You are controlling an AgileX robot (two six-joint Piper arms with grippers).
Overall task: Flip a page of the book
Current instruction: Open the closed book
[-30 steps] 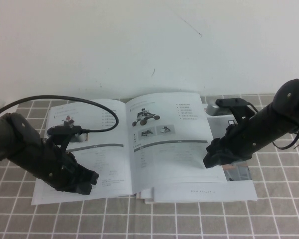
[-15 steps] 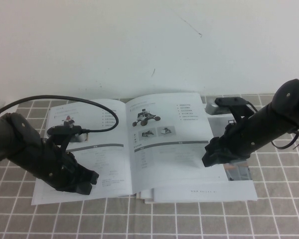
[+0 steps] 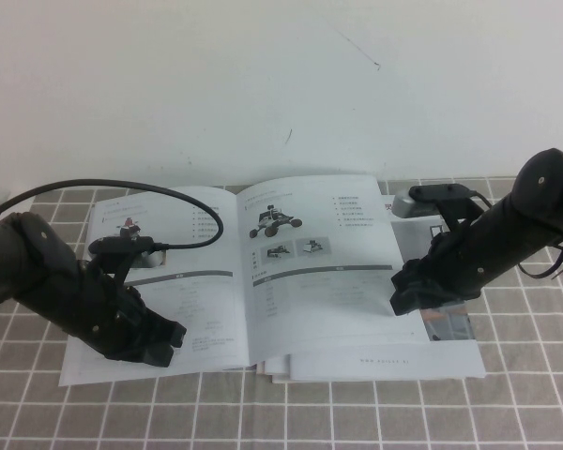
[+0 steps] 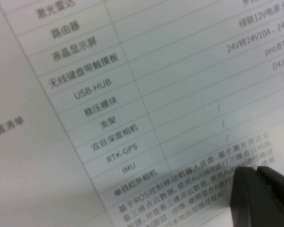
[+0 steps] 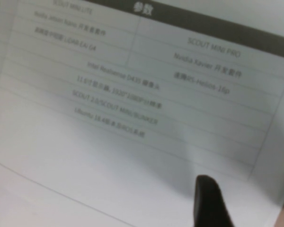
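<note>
The book (image 3: 192, 281) lies open on the checked cloth. Its left sheet shows a rover with red parts. The right page (image 3: 319, 281) shows a black rover, two small photos and a table, and its table fills the right wrist view (image 5: 132, 109). My left gripper (image 3: 164, 345) is shut and rests on the lower left sheet; its closed tips show over printed text in the left wrist view (image 4: 264, 189). My right gripper (image 3: 405, 298) is at the page's lower right edge. It is open (image 5: 248, 201), with one finger (image 5: 209, 203) over the page and the other at the picture's edge.
More brochures (image 3: 450, 323) lie under the book and stick out at the right and front. The grey checked tablecloth (image 3: 357, 412) covers the table. A white wall stands close behind. A black cable (image 3: 122, 187) arcs over the left arm.
My right gripper has shifted slightly to the right along the page's edge. The left arm and the book have not moved.
</note>
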